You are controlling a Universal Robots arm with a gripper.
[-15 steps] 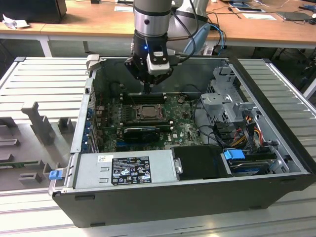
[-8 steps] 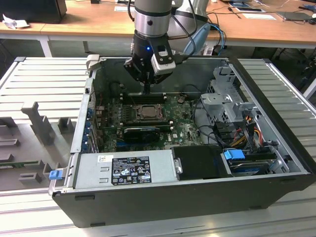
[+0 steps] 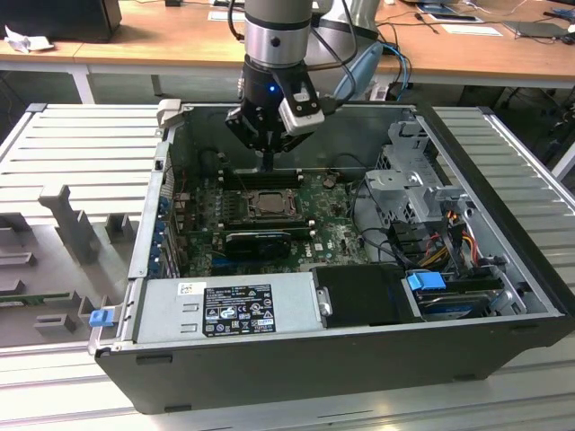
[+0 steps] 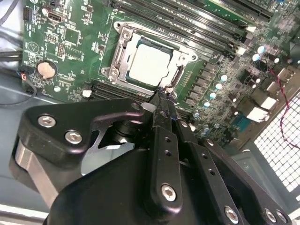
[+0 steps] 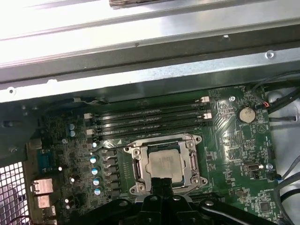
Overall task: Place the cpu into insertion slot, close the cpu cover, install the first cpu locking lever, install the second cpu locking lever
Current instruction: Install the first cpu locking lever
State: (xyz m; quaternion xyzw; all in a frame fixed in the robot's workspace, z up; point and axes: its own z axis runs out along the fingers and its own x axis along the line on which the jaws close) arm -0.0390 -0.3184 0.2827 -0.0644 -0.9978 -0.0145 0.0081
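Observation:
The cpu (image 4: 149,63) lies flat in the insertion slot (image 3: 269,205) on the green board, its silver-grey top facing up. The cpu cover (image 4: 123,44) lies down around it as a silver metal frame, and the chip shows through its window. My gripper (image 4: 161,99) hangs just above the board at the socket's edge, shut, fingers pressed into one narrow tip with nothing between them. In the first wrist view the cpu (image 5: 164,164) sits inside the cpu cover (image 5: 139,168), with the gripper (image 5: 161,183) at its rim. In the exterior view the gripper (image 3: 268,162) hovers over the socket's far side.
Long black memory slots (image 5: 150,119) run beside the socket. A black graphics card (image 3: 259,241) lies on its near side. The power supply (image 3: 225,307), a drive cage (image 3: 409,184) with cables and the case walls (image 3: 153,215) ring the board. A coin battery (image 4: 46,69) sits nearby.

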